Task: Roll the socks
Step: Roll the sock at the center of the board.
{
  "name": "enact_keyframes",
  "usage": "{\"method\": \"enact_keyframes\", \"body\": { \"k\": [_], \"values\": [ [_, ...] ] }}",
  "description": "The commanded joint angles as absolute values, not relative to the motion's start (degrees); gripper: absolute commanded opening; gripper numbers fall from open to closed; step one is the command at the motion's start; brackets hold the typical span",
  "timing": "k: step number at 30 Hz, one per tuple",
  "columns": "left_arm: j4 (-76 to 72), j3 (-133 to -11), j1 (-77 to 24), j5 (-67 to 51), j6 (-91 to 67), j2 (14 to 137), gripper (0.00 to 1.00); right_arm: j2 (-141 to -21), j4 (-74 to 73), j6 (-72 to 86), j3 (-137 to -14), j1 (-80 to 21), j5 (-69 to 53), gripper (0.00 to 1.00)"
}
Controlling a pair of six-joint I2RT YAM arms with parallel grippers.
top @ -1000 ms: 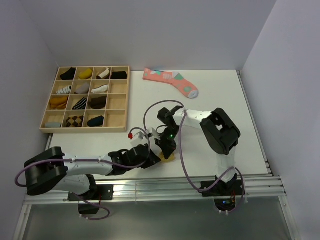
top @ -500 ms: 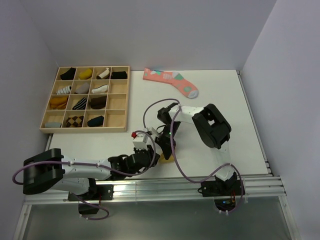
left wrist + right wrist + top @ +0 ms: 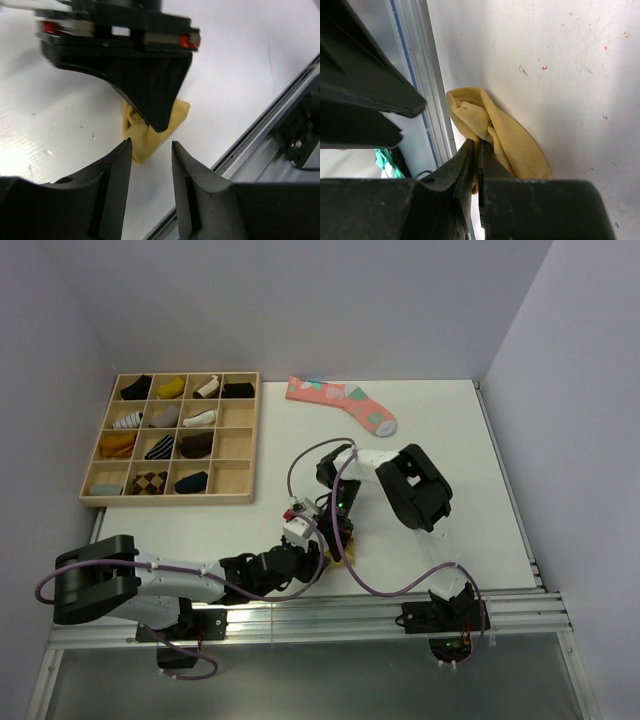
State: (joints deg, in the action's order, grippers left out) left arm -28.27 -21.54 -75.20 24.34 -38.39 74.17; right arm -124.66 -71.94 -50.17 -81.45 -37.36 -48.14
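A mustard-tan sock point(image 3: 512, 137) lies bunched at the table's front edge, by the metal rail; it also shows as the sock point(image 3: 147, 137) and the sock point(image 3: 338, 560). My right gripper point(image 3: 476, 144) is shut on a fold of it, the black fingers point(image 3: 152, 90) coming down onto it from above. My left gripper point(image 3: 151, 144) is open just short of the sock's near end, with nothing between its fingers. From above, the left gripper point(image 3: 318, 565) sits right beside the right gripper point(image 3: 338, 540). No other loose sock of the task shows.
A wooden tray point(image 3: 236, 496) of compartments with rolled socks stands at the back left. A long pink sock point(image 3: 345, 403) lies at the back. The aluminium rail point(image 3: 280, 100) runs along the front edge, close to the sock. A purple cable point(image 3: 352, 565) loops over the spot.
My left arm has slid right along the front edge toward the sock, and its jaws have opened wider. The right gripper stays shut on the sock while its elbow folds inward.
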Motion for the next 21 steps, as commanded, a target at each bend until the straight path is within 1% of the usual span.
{"method": "enact_keyframes", "body": {
  "k": [1,5,11,21],
  "values": [
    [-31.6,-24.9,-75.7,18.4,-32.7,76.9,0.43,-127.1,-73.6,-52.6,-83.9,-36.8,-47.5,0.05],
    [-33.2,-25.3,-75.7,17.0,-31.3,80.0,0.43,-128.6,-77.1,-54.5,-85.4,-36.3,-48.2,0.05],
    [-34.5,-26.3,-75.3,16.5,-28.6,82.1,0.47,-129.2,-77.0,-54.3,-85.3,-36.0,-47.6,0.05],
    [-35.3,-28.1,-71.6,13.5,-25.1,86.3,0.47,-130.6,-80.2,-56.7,-86.0,-35.7,-48.2,0.05]
  ]
}}
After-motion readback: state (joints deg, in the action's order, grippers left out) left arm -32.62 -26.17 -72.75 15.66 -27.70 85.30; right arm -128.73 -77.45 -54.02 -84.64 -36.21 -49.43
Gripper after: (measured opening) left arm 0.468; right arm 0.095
